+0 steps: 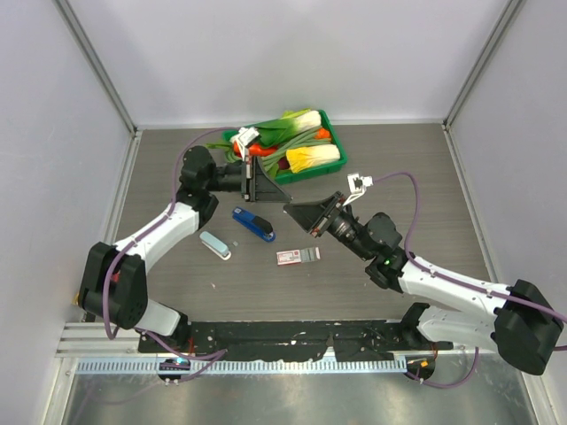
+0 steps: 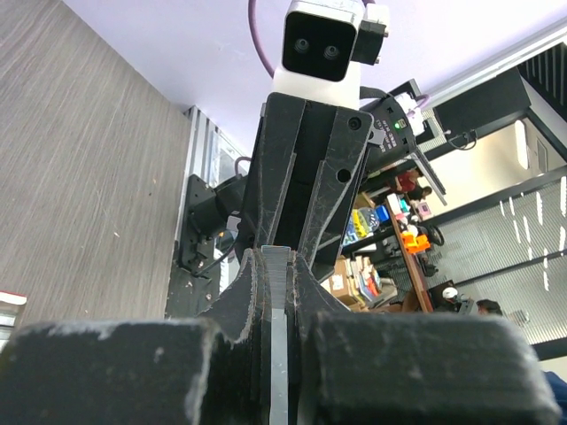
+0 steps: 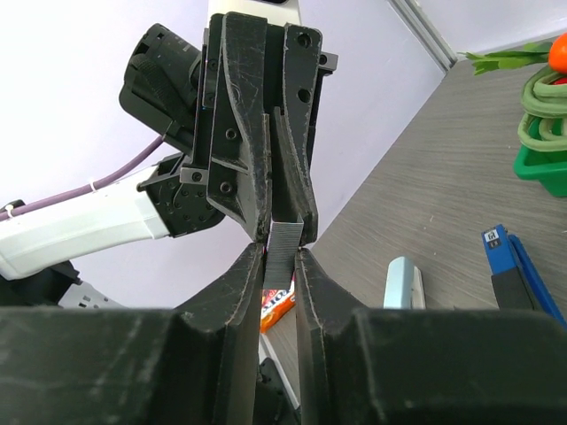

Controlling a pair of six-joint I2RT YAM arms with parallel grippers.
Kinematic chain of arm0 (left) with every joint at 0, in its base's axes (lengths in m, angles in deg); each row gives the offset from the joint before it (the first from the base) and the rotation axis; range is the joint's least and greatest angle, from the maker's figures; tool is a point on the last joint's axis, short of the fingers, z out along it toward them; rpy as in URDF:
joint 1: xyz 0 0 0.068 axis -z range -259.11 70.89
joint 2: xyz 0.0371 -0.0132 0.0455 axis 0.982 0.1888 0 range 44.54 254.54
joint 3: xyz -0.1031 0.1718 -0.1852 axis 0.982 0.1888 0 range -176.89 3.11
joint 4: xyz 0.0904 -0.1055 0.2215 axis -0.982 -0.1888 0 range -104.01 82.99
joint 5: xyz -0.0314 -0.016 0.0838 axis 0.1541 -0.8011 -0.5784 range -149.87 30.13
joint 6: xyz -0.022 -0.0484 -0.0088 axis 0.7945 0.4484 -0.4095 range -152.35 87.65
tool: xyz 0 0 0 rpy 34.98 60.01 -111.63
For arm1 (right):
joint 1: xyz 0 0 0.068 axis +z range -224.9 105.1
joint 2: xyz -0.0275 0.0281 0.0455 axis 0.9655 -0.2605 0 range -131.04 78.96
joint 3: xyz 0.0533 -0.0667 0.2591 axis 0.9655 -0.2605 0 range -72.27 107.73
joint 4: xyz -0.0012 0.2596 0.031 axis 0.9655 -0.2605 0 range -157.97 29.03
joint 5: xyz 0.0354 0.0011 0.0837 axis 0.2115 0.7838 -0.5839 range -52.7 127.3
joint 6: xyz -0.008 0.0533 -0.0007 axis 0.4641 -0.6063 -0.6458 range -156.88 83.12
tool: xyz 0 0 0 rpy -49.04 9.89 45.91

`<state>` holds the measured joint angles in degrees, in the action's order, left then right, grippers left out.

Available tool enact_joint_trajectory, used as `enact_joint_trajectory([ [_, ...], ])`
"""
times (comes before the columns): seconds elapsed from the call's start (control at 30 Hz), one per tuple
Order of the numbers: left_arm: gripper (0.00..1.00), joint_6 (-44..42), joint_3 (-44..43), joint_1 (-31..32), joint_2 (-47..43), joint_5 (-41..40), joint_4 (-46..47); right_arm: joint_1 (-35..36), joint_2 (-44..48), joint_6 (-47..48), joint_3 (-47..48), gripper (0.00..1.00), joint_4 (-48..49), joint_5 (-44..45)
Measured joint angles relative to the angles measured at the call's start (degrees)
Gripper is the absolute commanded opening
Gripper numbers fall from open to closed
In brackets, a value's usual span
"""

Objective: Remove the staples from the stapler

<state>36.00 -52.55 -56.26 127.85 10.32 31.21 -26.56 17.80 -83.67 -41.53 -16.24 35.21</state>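
Note:
My two grippers meet tip to tip above the middle of the table. The left gripper (image 1: 285, 198) (image 2: 277, 266) is shut on the staples (image 2: 277, 301), a thin grey ridged strip lying lengthwise between its fingers. The right gripper (image 1: 296, 207) (image 3: 282, 261) is closed on the strip's other end (image 3: 283, 239) with its fingertips. The dark blue stapler (image 1: 253, 224) lies on the table below the left gripper and apart from both. It also shows in the right wrist view (image 3: 514, 266).
A pale blue-and-white oblong object (image 1: 215, 245) lies left of the stapler. A red-and-white carton (image 1: 298, 256) lies in front of the grippers. A green basket (image 1: 333, 133) of vegetables stands at the back.

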Motion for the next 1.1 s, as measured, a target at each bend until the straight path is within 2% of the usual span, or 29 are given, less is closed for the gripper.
enact_joint_trajectory([
  [0.07,0.06,0.0,0.1,0.0,0.0,0.0,0.1,-0.1,-0.2,-0.1,0.0,0.19,0.1,-0.1],
  [0.1,0.13,-0.1,0.1,0.0,0.0,0.0,0.2,-0.1,-0.3,-0.2,0.0,0.18,0.2,-0.1],
  [0.23,0.26,-1.4,0.1,0.0,0.0,0.0,-0.5,-0.1,-0.4,-0.2,0.0,0.15,0.0,-0.2],
  [0.27,0.3,-2.3,0.0,0.0,-0.1,0.0,-1.6,-0.1,-0.4,-0.2,0.0,0.13,-0.3,-0.3],
  [0.3,0.39,-3.4,-0.2,0.0,-0.1,0.0,-2.8,-0.2,-0.4,-0.2,0.0,0.13,-0.7,-0.3],
  [0.4,0.47,-10.0,-2.9,0.0,-0.1,-0.7,-13.5,-0.2,-0.2,0.3,0.1,0.12,-4.0,-0.3],
  [0.5,0.52,-21.3,-9.4,-0.1,-0.1,-3.7,-30.2,-0.2,0.3,1.5,1.0,0.11,-11.0,-0.2],
  [0.73,0.54,-41.6,-19.5,-0.4,-0.1,-16.2,-56.3,-0.2,1.3,7.7,4.7,0.09,-34.6,1.4],
  [0.93,0.53,-52.6,-20.7,-0.5,0.1,-26.2,-68.8,0.1,-3.5,11.4,7.7,0.09,-49.1,5.4],
  [1.1,0.52,-58.8,-19.9,-0.5,0.2,-30.6,-74.5,2.3,-9.9,13.3,9.5,0.09,-57.4,10.2],
])
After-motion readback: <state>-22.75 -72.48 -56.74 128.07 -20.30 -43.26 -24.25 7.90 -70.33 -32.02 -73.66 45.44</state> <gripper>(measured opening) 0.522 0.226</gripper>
